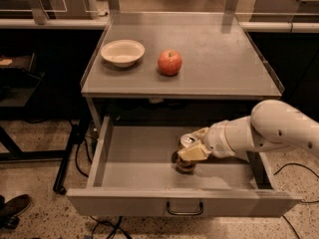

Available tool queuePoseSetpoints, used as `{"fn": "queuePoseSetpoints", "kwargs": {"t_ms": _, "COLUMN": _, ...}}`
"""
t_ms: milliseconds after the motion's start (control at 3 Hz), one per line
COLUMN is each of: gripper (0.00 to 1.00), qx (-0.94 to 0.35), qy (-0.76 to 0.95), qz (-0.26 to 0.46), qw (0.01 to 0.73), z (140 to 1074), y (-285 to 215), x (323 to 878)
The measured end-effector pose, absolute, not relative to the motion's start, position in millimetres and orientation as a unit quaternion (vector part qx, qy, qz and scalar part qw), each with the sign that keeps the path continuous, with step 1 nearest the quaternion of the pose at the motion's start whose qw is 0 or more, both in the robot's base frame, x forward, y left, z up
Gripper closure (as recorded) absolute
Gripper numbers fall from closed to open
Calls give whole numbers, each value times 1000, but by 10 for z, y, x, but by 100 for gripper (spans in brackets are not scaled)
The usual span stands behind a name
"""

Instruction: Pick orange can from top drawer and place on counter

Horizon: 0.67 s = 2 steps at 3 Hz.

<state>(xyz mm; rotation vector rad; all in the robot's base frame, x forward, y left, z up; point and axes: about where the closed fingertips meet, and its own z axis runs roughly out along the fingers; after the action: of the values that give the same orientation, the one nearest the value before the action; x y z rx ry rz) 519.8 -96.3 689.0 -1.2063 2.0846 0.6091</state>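
In the single camera view, the counter (219, 59) fills the upper middle of the frame. A cream bowl (122, 52) sits on its left part and a red apple (170, 62) stands just to the right of the bowl, apart from it. The right half of the counter's surface is bare grey metal.

Below the counter, the top drawer (134, 158) is pulled out toward the bottom of the frame, with its wire handle (185, 210) in the middle of the front panel. The robot's white arm (269, 131) enters from the right edge, passes over the drawer's right side wall and hides the right rear part of the drawer floor.

The gripper (190, 147) is inside the drawer, a little right of centre, under the counter's front edge. Its beige fingers (193, 152) are closed around the orange can (185, 164), one in front of the can and one behind it. The can's silver top shows above the front finger and its dark lower body below it. The base sits at the drawer floor with a shadow around it; whether it touches the floor cannot be told.

The drawer's left side is bare. Black cables (79, 153) hang and trail on the speckled floor left of the drawer, and a dark shoe (12, 208) shows at the lower left corner.
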Motion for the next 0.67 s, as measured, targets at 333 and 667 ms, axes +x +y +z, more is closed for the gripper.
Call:
{"fn": "queuePoseSetpoints", "kwargs": {"t_ms": 333, "gripper": 100, "qx": -430, "qy": 825, "qz": 203, "qw": 305, "z": 7432, "y": -1178, "x": 5051}}
{"fn": "queuePoseSetpoints", "kwargs": {"t_ms": 667, "gripper": 100, "qx": -418, "qy": 838, "qz": 166, "qw": 309, "z": 8031, "y": -1400, "x": 4973}}
